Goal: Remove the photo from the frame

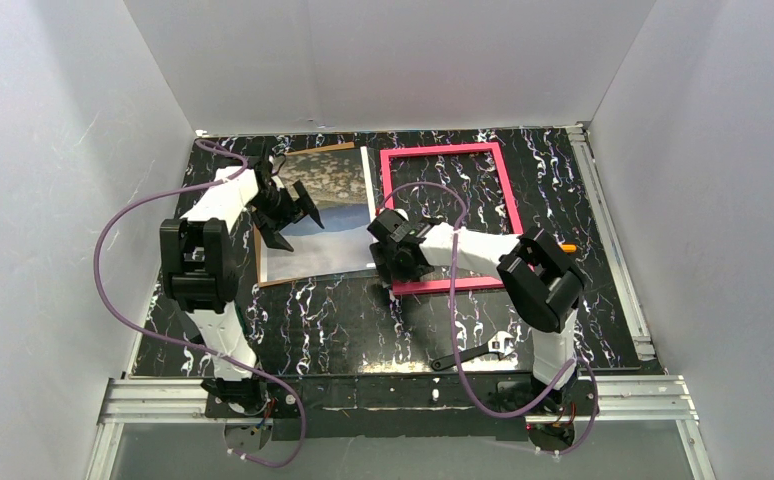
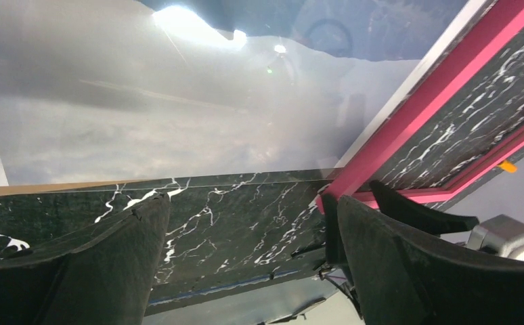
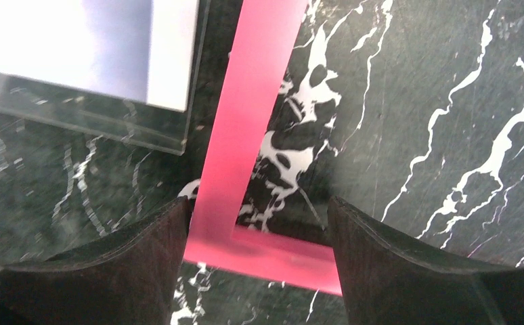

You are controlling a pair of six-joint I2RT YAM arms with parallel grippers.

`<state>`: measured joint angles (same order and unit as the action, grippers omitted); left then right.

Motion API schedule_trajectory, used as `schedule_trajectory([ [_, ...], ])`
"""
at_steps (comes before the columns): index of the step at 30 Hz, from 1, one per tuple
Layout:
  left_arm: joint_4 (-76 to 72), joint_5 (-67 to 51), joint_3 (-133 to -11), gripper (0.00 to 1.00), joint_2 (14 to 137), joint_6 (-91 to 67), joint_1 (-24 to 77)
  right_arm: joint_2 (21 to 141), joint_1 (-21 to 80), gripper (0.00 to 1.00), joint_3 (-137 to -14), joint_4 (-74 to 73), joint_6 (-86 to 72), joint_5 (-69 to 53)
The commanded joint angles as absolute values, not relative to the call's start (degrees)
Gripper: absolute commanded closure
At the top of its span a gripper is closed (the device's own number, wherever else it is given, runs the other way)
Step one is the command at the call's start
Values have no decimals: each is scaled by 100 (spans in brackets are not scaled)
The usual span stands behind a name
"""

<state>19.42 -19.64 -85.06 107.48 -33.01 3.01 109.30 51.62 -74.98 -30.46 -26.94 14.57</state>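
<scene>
Black table [image 1: 363, 320] with white marble veining. Adjustable wrench [image 1: 473, 352] lies flat on it near the front edge, right of centre. Small orange thing [image 1: 567, 245] toward the right side, too small to identify. White walls [image 1: 383, 60] on three sides. Metal rail [image 1: 153, 400] along the front.

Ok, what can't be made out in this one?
- Top view: left gripper covers part of the photo; contact unclear.
- Left wrist: glare washes out the photo's picture.
- Top view: right arm hides part of the frame's left side.
- Top view: orange object beside the right arm, too small to identify.
</scene>
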Motion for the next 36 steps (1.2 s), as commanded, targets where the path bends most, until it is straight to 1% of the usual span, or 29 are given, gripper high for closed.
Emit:
schedule_trajectory([
  [1,2544,-1846,-8727,7,10989,-2945,290,11081,5121,19,-7609,-3296,-2577,2472],
  [4,2644,-1887,-8874,7,11104,-2873,261,10957,4904,19,-7401,-3186,-2519,2727],
  [8,2725,-1785,-8937,7,11224,-2794,220,10737,4664,19,-7299,-3018,-2216,2514],
  [13,2753,-1837,-9022,7,11389,-2820,127,10533,4598,19,-7620,-3053,-2063,1878],
  [18,2760,-1880,-9054,7,11436,-2856,19,10287,4597,19,-8235,-3456,-2617,1539],
  [20,2758,-1928,-9067,7,11484,-2886,9,10152,4599,19,-8393,-3402,-2854,1036],
  [21,2759,-1986,-9083,7,11513,-2923,-186,10092,4598,19,-8417,-3308,-2980,769],
  [24,2736,-2143,-9089,7,11598,-3044,-354,10103,4509,19,-8305,-2821,-3460,-217],
  [31,2636,-2155,-8898,7,11692,-3322,-576,10737,4023,23,-7750,-1134,-4846,-2330],
  [33,2637,-2126,-8853,7,11734,-3408,-588,10926,3947,24,-7674,-937,-4952,-2515],
  [36,2660,-1995,-8831,7,11748,-3434,-596,10993,3890,24,-7585,-1089,-4819,-2308],
])
